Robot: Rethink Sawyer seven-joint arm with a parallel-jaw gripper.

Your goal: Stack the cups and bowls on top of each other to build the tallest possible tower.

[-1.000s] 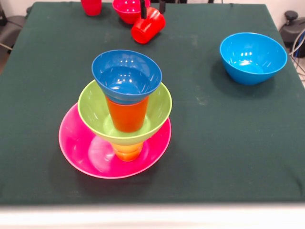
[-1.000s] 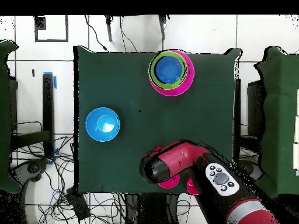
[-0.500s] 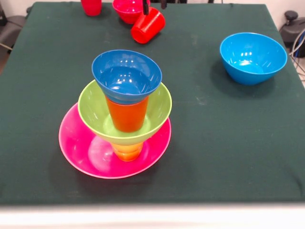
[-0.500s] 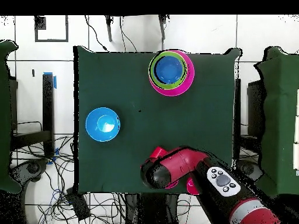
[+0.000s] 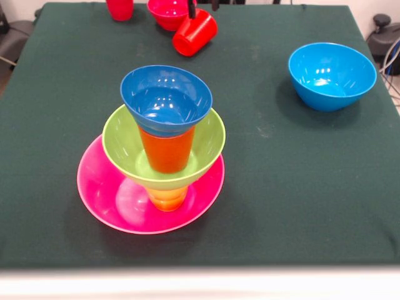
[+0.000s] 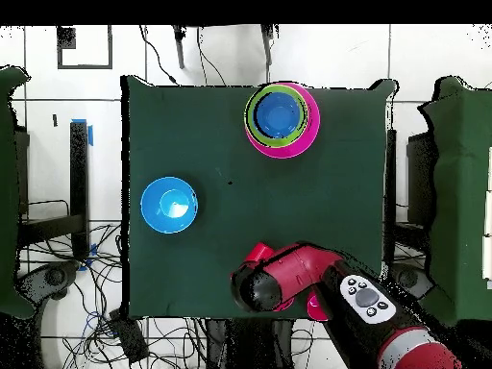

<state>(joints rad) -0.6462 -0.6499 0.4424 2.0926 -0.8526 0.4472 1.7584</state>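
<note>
The tower stands at the table's front left: a wide pink bowl point(image 5: 106, 194), a yellow cup point(image 5: 166, 199), a lime green bowl point(image 5: 122, 140), an orange cup point(image 5: 166, 153) and a dark blue bowl point(image 5: 165, 99) on top. From above, the tower point(image 6: 281, 117) shows as nested rings. At the far edge my gripper point(image 5: 202, 9) is open at the rim of a tilted red cup point(image 5: 195, 32), with only the finger ends showing. The arm point(image 6: 298, 279) covers most of that red cup point(image 6: 258, 254) in the overhead view.
A light blue bowl point(image 5: 331, 75) sits alone at the right. A small red bowl point(image 5: 167, 12) and another red cup point(image 5: 120, 7) stand at the far edge beside the tilted cup. The light blue bowl point(image 6: 169, 204) also shows from above.
The gripper has shifted a little toward the far edge of the table. The tower and the light blue bowl have not moved.
</note>
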